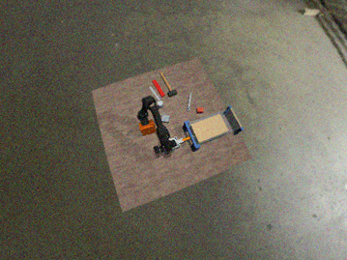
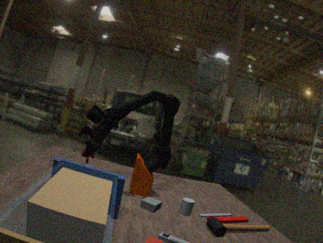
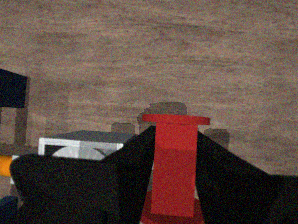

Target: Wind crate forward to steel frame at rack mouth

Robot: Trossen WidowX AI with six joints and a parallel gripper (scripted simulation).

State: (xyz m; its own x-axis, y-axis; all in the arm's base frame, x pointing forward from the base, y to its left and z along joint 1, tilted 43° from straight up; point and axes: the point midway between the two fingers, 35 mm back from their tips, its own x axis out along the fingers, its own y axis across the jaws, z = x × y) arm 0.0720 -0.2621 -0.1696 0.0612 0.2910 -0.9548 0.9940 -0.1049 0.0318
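The gripper (image 3: 172, 165) is clamped on a red handle grip (image 3: 174, 160), an upright red post with a flat round cap, which stands squeezed between the two dark fingers in the wrist view. Just to the left of the gripper and lower in that view lies the winch (image 3: 80, 146), a grey square body with a pale round top, partly hidden behind the left finger; an orange strap (image 3: 5, 165) shows at the far left edge beside it. In the top view the arm (image 1: 157, 123) reaches across the brown worktop (image 1: 132, 183) so that the gripper (image 1: 173, 143) sits just beside the blue steel frame (image 1: 188, 131) at the near end of the rack, with the tan-topped crate (image 1: 210, 127) lying flat right behind that frame. In the exterior view the crate (image 2: 74, 197) sits close against the blue frame (image 2: 119, 193), though whether they touch cannot be told. Elsewhere on the worktop lie a hammer (image 2: 234, 226), a red bar (image 2: 228, 218), a grey cylinder (image 2: 187, 206), a small grey block (image 2: 151, 204) and an orange wedge (image 2: 141, 177), all well apart from the gripper.
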